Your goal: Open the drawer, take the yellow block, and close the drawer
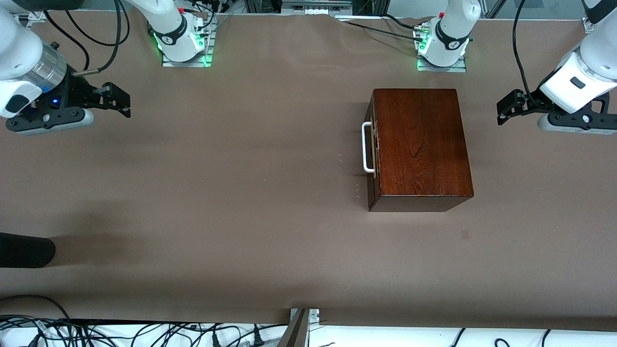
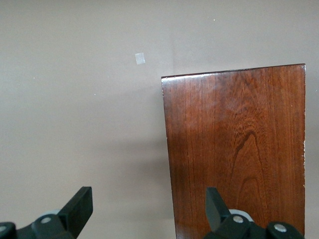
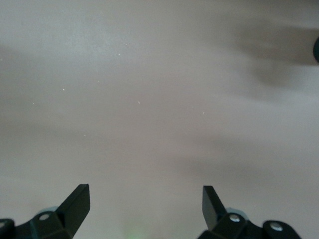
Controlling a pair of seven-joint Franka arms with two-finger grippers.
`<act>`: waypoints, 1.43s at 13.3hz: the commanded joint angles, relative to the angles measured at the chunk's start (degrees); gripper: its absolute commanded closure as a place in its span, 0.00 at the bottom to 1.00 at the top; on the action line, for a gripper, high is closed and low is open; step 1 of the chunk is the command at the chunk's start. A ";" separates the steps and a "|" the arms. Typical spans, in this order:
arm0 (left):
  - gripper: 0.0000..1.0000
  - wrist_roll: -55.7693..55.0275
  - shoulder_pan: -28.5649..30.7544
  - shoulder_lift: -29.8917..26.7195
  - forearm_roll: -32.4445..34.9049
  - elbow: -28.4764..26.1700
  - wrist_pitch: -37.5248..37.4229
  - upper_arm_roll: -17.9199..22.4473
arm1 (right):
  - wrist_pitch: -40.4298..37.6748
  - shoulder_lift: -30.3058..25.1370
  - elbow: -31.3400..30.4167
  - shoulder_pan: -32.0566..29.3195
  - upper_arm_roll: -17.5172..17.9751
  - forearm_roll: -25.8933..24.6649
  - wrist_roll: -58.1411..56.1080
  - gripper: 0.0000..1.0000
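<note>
The dark mahogany box stands on the table toward the left arm's end. Its drawer is shut, and the white bar handle faces the right arm's end. The yellow block is hidden. My left gripper hovers open beside the box, on the side away from the handle. In the left wrist view that gripper spans the box's top edge and bare table. My right gripper waits open over bare table at the right arm's end, and nothing lies between its fingers.
A small pale square mark lies on the brown table cover nearer the front camera than the box. A dark rounded object juts in at the right arm's end. Cables run along the table's near edge.
</note>
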 commanded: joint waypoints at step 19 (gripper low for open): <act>0.00 -21.34 -15.26 27.29 3.47 15.75 -7.80 -16.88 | -0.61 -0.74 -0.02 0.01 0.21 -0.20 -2.16 0.00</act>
